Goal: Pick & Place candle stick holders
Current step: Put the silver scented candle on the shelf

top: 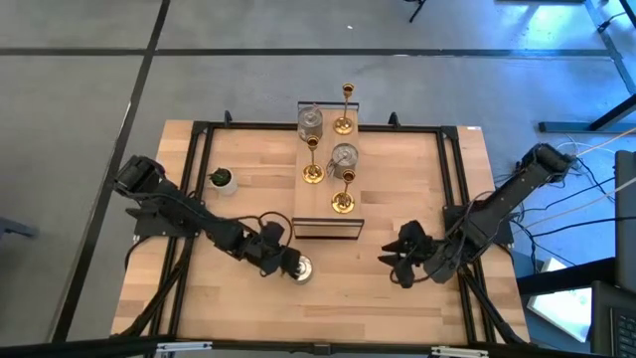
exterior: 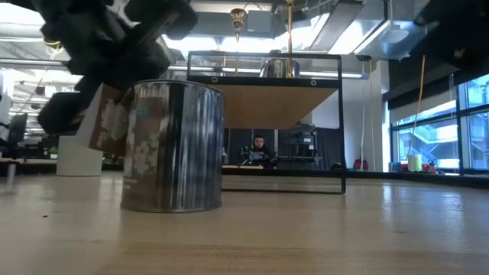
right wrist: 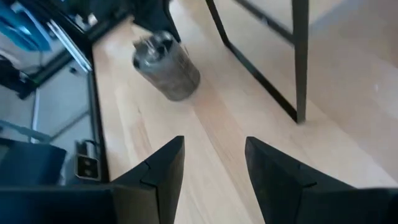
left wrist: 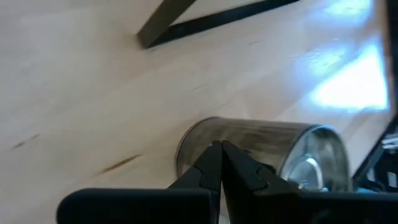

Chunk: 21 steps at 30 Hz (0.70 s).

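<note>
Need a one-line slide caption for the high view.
Left tool shut beside silver holder; right tool open, empty; gold candlesticks on rack.

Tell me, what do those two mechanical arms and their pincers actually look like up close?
Both are dark, nearly black jointed arms built from chunky segments, with black cables running along them. The left arm's pincer ends in two slim, pointed black fingers. The right arm's pincer carries two broader, flat, angular black fingers with stepped inner edges. No markings or labels show on either.

Open-plan office/lab: desks (exterior: 306, 156), big windows (exterior: 439, 122), exposed ceiling (exterior: 229, 23).
</note>
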{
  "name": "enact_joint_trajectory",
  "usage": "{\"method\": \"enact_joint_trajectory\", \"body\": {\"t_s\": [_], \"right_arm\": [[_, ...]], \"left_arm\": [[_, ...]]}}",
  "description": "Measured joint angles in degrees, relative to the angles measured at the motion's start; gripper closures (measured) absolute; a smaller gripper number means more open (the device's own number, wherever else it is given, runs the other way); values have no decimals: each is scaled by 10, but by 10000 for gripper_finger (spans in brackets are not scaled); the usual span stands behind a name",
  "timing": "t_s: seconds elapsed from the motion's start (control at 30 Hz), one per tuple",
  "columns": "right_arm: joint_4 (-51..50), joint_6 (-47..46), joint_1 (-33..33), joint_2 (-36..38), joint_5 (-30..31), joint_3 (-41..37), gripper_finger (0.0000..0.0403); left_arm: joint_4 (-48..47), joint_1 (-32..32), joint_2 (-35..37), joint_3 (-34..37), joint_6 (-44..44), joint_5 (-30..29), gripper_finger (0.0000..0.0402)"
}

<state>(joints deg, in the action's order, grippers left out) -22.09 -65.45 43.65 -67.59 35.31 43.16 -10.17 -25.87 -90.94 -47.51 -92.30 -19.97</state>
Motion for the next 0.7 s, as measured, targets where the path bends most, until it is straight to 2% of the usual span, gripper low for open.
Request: {"method": "enact_joint_trajectory", "body": {"t_s": [0.33,0.7], "right_arm": [[-17,-32,21,-58,-31,0,228],[-17,-31,22,-64,-34,0,228]], "left_arm": [[61,14,0,0,62,7,400],[106,13,0,0,88,12,399]]}}
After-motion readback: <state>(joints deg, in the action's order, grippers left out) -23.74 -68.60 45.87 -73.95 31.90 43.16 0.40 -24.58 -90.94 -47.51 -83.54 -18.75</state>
